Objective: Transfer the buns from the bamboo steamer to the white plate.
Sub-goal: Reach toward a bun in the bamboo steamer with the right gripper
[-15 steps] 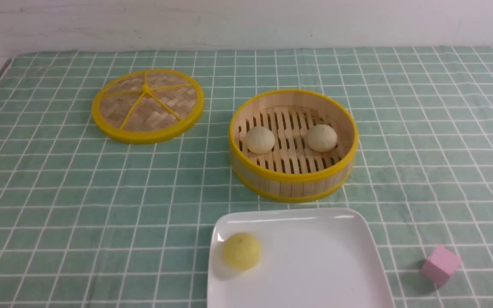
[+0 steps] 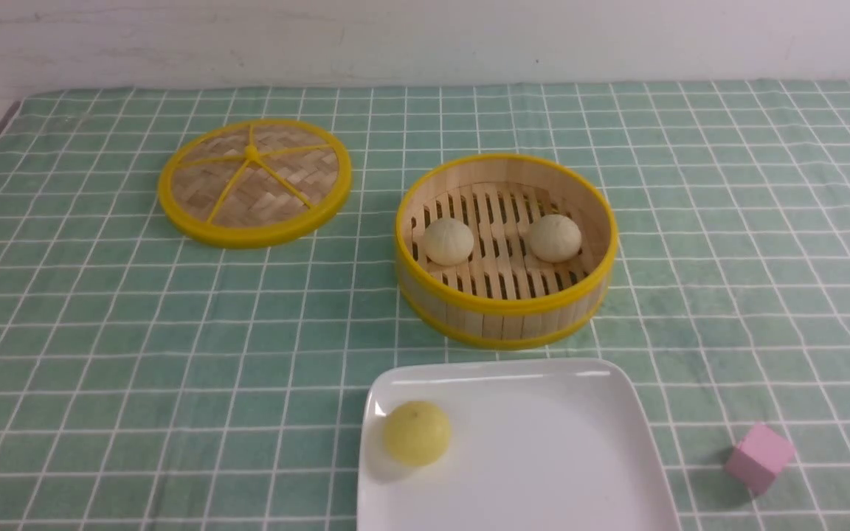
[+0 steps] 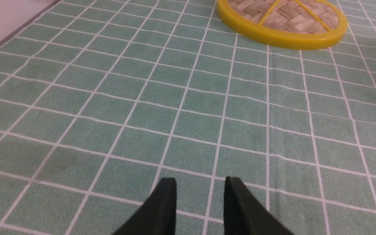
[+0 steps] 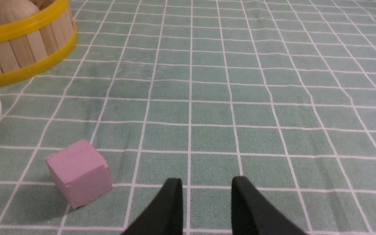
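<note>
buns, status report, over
Left gripper, right gripper open, empty. Both buns in bamboo steamer. Lid off; yellow ball on white plate, room beside it.

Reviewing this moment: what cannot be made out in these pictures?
Front view: the white plate is cut off at its near side by the picture's lower edge.
Left wrist view: the lid runs past the picture edge.
Right wrist view: one bun is partly hidden behind the rim of the bamboo steamer and cut by the picture edge.

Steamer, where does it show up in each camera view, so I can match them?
Front: steamer mid-table, behind the plate.
Left wrist: not in it.
Right wrist: steamer cut off at the frame edge, beyond the pink cube.
Shared landmark: pink cube, right of the plate in front view.
</note>
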